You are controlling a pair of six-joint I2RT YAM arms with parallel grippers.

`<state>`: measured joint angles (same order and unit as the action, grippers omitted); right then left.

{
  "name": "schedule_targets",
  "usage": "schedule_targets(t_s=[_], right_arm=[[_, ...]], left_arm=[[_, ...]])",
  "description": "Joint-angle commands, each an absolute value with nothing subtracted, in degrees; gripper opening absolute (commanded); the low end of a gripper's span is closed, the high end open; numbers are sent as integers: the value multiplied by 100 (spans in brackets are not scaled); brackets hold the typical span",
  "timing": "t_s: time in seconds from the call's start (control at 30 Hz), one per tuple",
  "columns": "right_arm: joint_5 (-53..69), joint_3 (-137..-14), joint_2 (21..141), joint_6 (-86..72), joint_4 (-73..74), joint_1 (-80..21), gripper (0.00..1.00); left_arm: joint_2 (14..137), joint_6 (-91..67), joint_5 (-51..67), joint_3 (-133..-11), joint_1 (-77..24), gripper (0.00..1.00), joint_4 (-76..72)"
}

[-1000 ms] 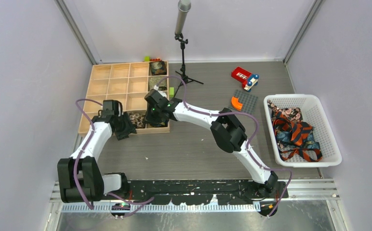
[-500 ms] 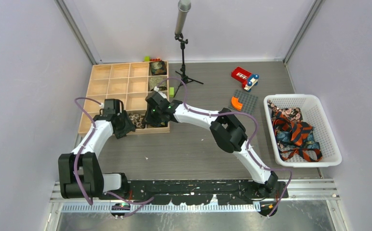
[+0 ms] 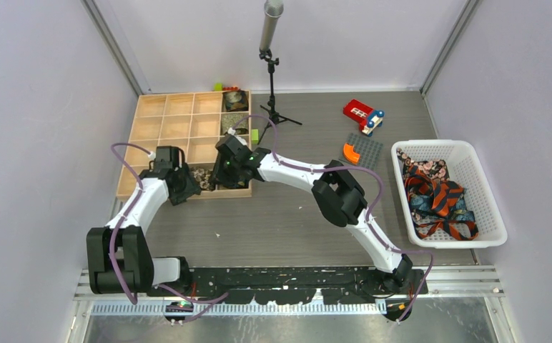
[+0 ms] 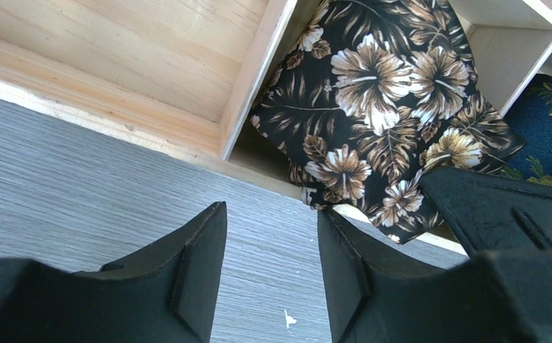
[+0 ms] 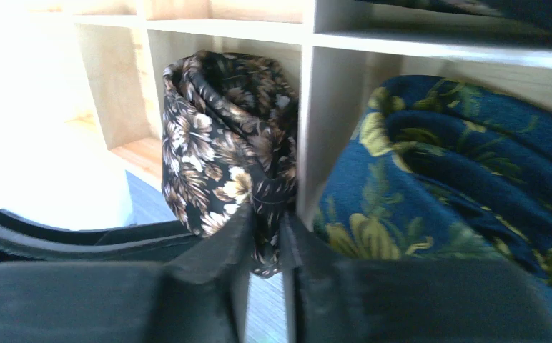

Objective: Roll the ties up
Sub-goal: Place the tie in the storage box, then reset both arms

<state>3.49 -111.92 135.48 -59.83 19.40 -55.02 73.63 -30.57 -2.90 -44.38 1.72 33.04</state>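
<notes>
A rolled dark brown-tan floral tie sits in a front compartment of the wooden organizer. It shows in the left wrist view and in the right wrist view. My right gripper is opening at the lower edge of this tie. My left gripper is open and empty, over the table just in front of the organizer's front wall. A rolled navy tie with yellow-green flowers fills the compartment to the right. More ties lie loose in the white basket.
A microphone stand is to the right of the organizer. A red toy, an orange piece and a grey plate lie at the back right. Rolled ties fill two rear right compartments.
Both arms have shifted slightly toward the organizer; the right gripper is opening at the floral tie.
</notes>
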Motion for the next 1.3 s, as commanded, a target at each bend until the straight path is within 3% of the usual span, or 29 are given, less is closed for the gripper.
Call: schedule_targets(t_s=[0.0,0.07,0.17,0.6,0.67,0.83,1.0,1.27], right_arm=[[353,-11280,13230,-5818,2582,-5491,35],[367,-11313,13138,-5790,2587,-5508,46],[386,-11479,13026,-5746,2697,-5527,52],[108,-11821,12150,-5294,3326,-5678,61],[165,-11851,11956,-5148,3311,-5717,62],[263,-11754,11408,-4687,3341,-5827,62],[-189,-10836,10421,-3968,3534,-5845,63],[-2157,-7924,7880,-3153,3161,-5846,64]], left_arm=[[7204,-3015,-1227,-4540,264,52,2645],[7061,-3031,-1190,-4532,264,53,2699],[6917,-3073,-1123,-4575,264,54,2838],[5748,-2943,-853,-5159,261,65,3981],[5509,-2859,-828,-5244,263,70,4193],[4862,-2675,-711,-5339,262,99,4721],[4240,-2518,-375,-5246,264,100,5069],[3857,-2382,926,-5031,256,100,5136]])
